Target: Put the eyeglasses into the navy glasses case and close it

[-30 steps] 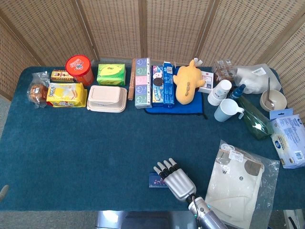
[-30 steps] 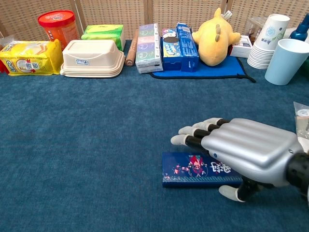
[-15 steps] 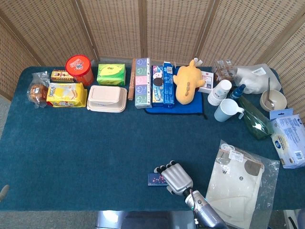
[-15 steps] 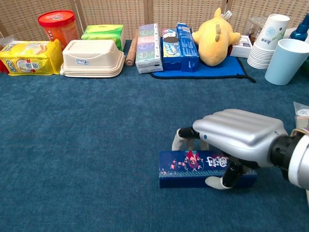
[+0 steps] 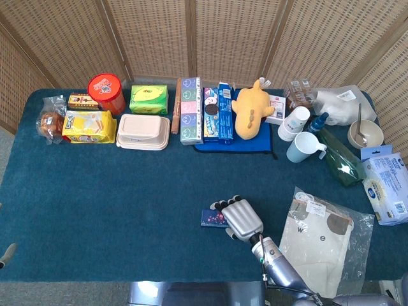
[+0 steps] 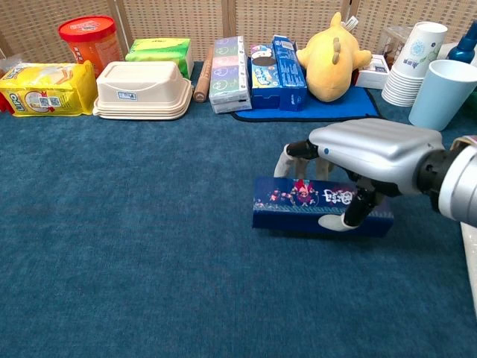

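Observation:
The navy glasses case (image 6: 298,203), printed with small flowers and white lettering, is a long box held level, printed face up, in the near middle of the table. My right hand (image 6: 373,153) arches over its right half and grips it, thumb on the near face and fingers behind. In the head view the same right hand (image 5: 241,218) covers most of the case (image 5: 211,218). The case looks closed. No eyeglasses show in either view. Only a small grey tip (image 5: 6,254) shows at the lower left edge, perhaps part of my left hand.
Along the back stand a red tub (image 5: 106,91), snack packs, a beige lunch box (image 5: 143,131), tissue boxes (image 5: 190,110), a yellow plush toy (image 5: 250,108) and cups (image 5: 303,146). A bagged white garment (image 5: 319,245) lies just right of my hand.
My right hand has curled down over the case and taken hold of it. The case has stayed level, printed face up, and shifted farther from the front edge.

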Controlling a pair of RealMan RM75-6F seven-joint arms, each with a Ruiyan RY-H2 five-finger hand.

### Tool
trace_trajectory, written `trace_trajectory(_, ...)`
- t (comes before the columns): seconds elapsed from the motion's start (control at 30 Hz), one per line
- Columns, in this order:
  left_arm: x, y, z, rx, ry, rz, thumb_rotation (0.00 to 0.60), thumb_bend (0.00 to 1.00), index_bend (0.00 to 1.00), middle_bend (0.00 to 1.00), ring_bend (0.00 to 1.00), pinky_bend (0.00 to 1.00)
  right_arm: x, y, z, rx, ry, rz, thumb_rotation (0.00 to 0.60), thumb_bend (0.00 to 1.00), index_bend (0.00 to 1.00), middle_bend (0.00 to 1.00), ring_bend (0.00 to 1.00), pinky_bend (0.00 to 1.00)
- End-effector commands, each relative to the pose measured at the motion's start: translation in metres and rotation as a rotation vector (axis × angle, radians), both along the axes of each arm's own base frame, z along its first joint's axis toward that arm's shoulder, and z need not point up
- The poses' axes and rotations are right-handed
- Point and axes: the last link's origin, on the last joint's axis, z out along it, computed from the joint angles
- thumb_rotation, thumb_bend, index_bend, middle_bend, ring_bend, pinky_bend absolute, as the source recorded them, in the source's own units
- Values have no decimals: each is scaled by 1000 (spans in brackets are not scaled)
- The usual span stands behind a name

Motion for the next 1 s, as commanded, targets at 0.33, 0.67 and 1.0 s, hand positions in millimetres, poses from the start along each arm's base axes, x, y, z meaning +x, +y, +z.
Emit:
trace_trajectory(0.33, 6, 7, -5, -15, 10, 12, 600, 281, 55, 44, 6, 0, -11, -29, 1, 19, 12, -58, 600, 305, 33, 149, 40, 114)
trace_trajectory(0.67, 10, 15, -16, -33, 8, 49, 600, 283, 54, 43, 6, 0, -17, -28, 37, -65, -52, -62, 600, 309, 0, 115, 10, 107)
trace_trajectory(1.0, 7, 24, -16, -48, 73, 169, 600, 282, 50, 38, 0, 0, -78, 3, 97, -330, -21, -174, 600, 309, 56, 139, 22, 107)
